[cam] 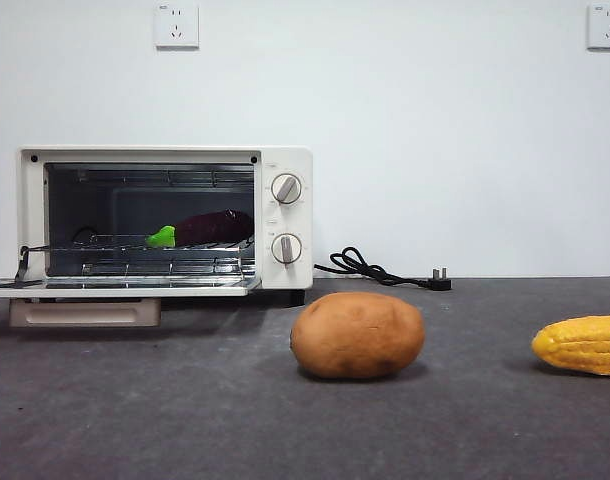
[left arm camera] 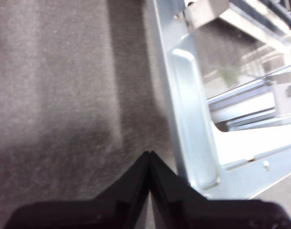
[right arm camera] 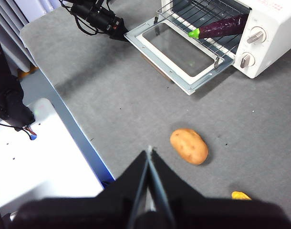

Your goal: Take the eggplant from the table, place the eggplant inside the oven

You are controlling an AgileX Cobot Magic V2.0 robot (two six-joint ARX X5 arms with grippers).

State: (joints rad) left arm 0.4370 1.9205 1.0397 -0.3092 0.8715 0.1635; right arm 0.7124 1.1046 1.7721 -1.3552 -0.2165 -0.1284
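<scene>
The dark purple eggplant [cam: 213, 227] with its green cap lies on the wire rack inside the cream oven [cam: 285, 215], whose door [cam: 115, 287] hangs open and flat. The right wrist view shows the eggplant [right arm camera: 222, 26] on the rack from high up. My left gripper [left arm camera: 149, 155] is shut and empty, just off the outer corner of the open door [left arm camera: 193, 119]; it appears as a black arm tip [right arm camera: 118, 32] beside that corner. My right gripper [right arm camera: 149, 150] is shut and empty, high above the table [right arm camera: 112, 105], short of the potato.
A brown potato [cam: 357, 335] sits mid-table in front of the oven, and a yellow corn cob [cam: 583, 345] lies at the right. The oven's black cord and plug [cam: 385, 270] trail along the wall. A white and blue platform [right arm camera: 45, 157] borders the table.
</scene>
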